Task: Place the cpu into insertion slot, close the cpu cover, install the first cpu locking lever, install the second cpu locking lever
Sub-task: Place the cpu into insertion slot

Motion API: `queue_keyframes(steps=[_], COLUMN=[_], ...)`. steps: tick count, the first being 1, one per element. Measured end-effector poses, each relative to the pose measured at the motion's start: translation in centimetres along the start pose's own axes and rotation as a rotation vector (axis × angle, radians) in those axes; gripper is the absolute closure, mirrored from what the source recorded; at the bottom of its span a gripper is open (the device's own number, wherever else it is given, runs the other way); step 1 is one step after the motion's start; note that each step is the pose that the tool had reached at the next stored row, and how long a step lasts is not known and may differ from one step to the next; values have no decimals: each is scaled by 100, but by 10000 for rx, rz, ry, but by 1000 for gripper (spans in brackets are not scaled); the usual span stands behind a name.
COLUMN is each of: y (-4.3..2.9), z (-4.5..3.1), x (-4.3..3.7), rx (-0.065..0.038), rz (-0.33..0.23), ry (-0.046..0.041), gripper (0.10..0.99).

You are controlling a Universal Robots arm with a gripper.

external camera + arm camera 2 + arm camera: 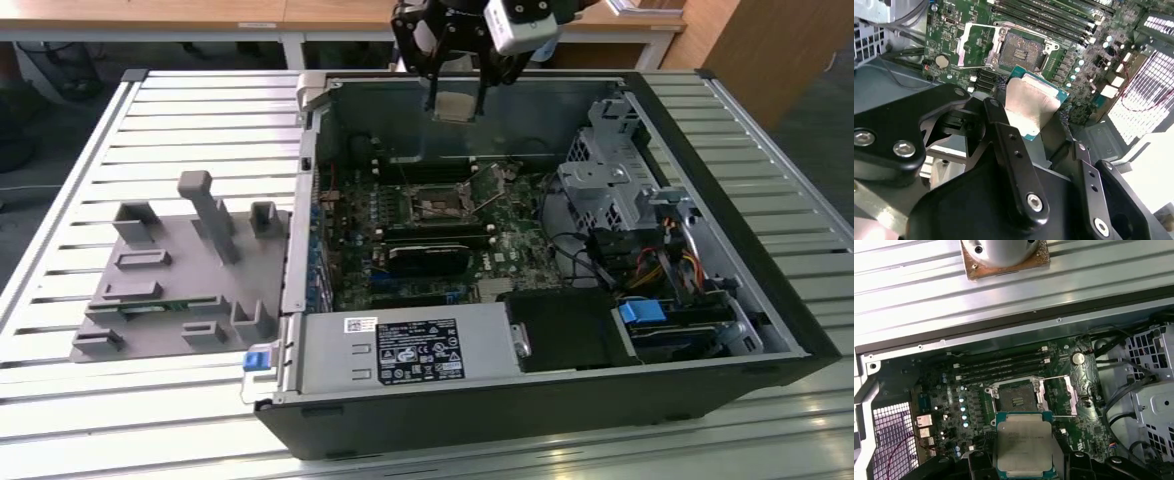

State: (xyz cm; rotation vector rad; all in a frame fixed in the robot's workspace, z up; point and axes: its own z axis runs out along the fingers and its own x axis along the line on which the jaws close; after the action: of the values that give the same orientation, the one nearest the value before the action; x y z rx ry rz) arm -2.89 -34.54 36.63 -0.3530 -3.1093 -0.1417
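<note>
Gripper was matte black; linkage fingers angular, studded with round silver screws; white camera housing sat at wrist.

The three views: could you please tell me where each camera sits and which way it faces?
Exterior view: off the arm, looking down into the open computer case; shows the gripper holding the cpu.
First wrist view: on the arm, facing down past the gripper and cpu to the insertion slot.
Second wrist view: on the arm, facing down along the gripper to the insertion slot.
Shared: both wrist views show the held cpu, the empty insertion slot and the open cpu cover.
</note>
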Motion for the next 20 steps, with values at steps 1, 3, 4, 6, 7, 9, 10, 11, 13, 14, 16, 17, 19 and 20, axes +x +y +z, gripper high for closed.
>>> queue_keyframes(steps=[1, 3, 4, 6, 7, 9, 10, 11, 13, 14, 16, 17, 19, 20], y=[0, 0, 0, 1, 1, 1, 1, 1, 1, 1, 2, 2, 2, 2], z=[1, 3, 4, 5, 6, 7, 8, 9, 11, 11, 13, 14, 15, 16], x=[0, 0, 0, 0, 0, 0, 0, 0, 0, 0, 0, 0, 0, 0], rx=[-1, -3, -3, -2, -1, -2, -2, -3, -8, -10, -14, -15, -17, -19], rz=[112, 357, 487, 751, 892, 1149, 1278, 1418, 1712, 1857, 2149, 2285, 2549, 2679], ry=[-10, -33, -45, -70, -84, -107, -119, -132, -159, -171, -197, -210, -234, -246], gripper=[557, 557, 557, 557, 557, 557, 557, 557, 557, 557, 557, 557, 557, 557])
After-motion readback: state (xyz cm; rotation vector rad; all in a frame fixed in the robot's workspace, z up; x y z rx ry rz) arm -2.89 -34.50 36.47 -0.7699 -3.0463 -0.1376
